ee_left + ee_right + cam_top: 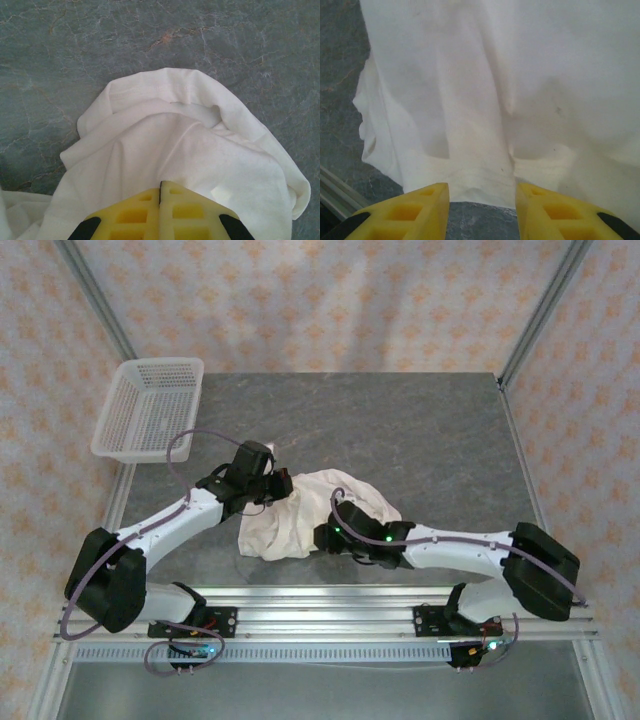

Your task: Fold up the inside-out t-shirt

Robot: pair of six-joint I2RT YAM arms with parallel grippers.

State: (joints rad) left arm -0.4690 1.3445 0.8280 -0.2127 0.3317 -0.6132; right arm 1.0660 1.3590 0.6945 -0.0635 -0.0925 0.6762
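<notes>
Shirt: off-white crumpled cloth t-shirt lies bunched in a heap, not laid flat, on the near-ctr part of the table, btwn the two arms and just beyond the front rail.
Left gripper: left gripper is at the heap's far-left edge. Yellow fingers are pressed together w/ no gap. Cloth folds run in to the tips, so it looks to be pinching a bit of shirt. In front of it a rounded fold w/ a stitched hem arches over the table.
Right gripper: right gripper is at the heap's near edge, low over the table. Yellow fingers are spread apart, nothing btwn the pads. The shirt's hem edge lies just ahead of the tips, bare table in the gap.
Table: grey stone-patterned tabletop.
Basket: white plastic mesh basket sits at the far-left corner, well apart from the shirt, partly past the table's left edge.
Rail: silver aluminium rail runs along the near edge, carrying both arm bases.
</notes>
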